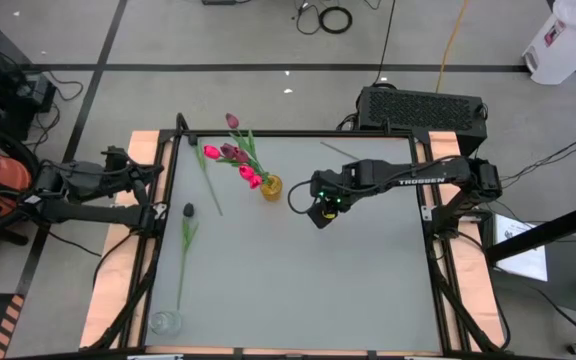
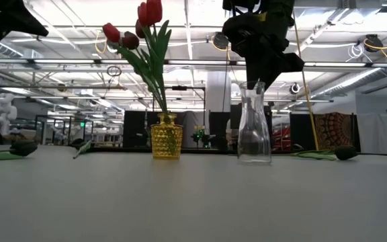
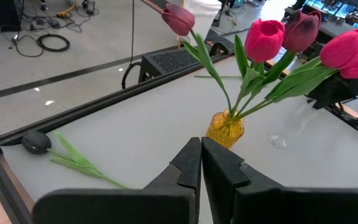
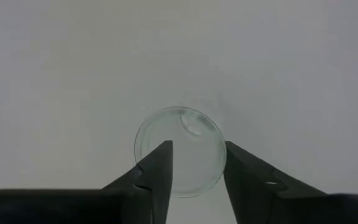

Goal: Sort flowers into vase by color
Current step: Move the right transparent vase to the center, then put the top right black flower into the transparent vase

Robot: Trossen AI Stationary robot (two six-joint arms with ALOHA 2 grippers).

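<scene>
A yellow vase (image 1: 271, 187) stands at the table's far middle and holds several pink, red and maroon tulips (image 3: 263, 40) by their stems. Right of it stands an empty clear glass vase (image 2: 254, 128). My right gripper (image 4: 197, 165) hangs open just above that vase's mouth, pointing down, one finger on either side of it. A dark tulip (image 1: 188, 210) lies flat on the table at the left. Another dark-headed tulip (image 3: 36, 143) lies near the far left corner. My left gripper (image 3: 201, 162) is shut on nothing, held up over the table's left edge.
A second clear glass vase (image 1: 165, 322) stands at the near left corner, at the end of the lying tulip's stem. Another dark flower head (image 2: 345, 153) lies at the far right. A black frame (image 1: 173, 200) rims the table. The near right half of the table is bare.
</scene>
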